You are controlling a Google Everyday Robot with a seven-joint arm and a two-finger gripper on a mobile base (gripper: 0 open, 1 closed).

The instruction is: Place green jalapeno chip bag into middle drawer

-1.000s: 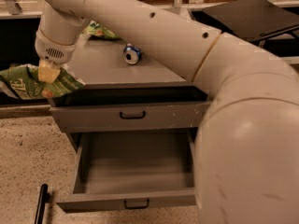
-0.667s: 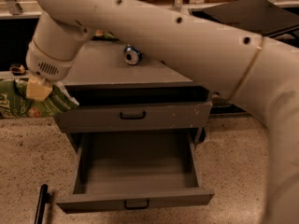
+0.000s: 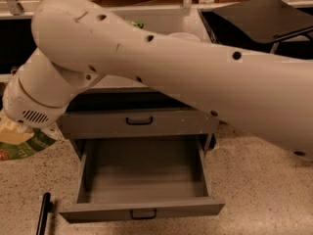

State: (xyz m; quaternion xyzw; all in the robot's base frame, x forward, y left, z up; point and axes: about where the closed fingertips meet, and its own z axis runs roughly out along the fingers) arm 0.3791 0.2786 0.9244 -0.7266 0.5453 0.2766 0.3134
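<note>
The green jalapeno chip bag [image 3: 22,140] is dark green with a small red-orange mark. It hangs at the far left, beside the cabinet and above the speckled floor. My gripper [image 3: 17,127] is just under the round wrist and is shut on the bag's top; the wrist hides most of the fingers. The middle drawer [image 3: 144,176] is pulled out, a deep grey tray with nothing in it and a small dark handle [image 3: 143,213] on its front. The bag is to the left of the drawer and higher than it.
My thick white arm [image 3: 186,77] crosses the picture and hides most of the cabinet top. The grey drawer front with white scuffs [image 3: 139,121] sits above the open drawer. A black bar [image 3: 44,213] lies on the floor at the lower left.
My gripper has carried the bag left and down, away from the cabinet top. The arm now covers the counter and the can on it. The drawer has not moved.
</note>
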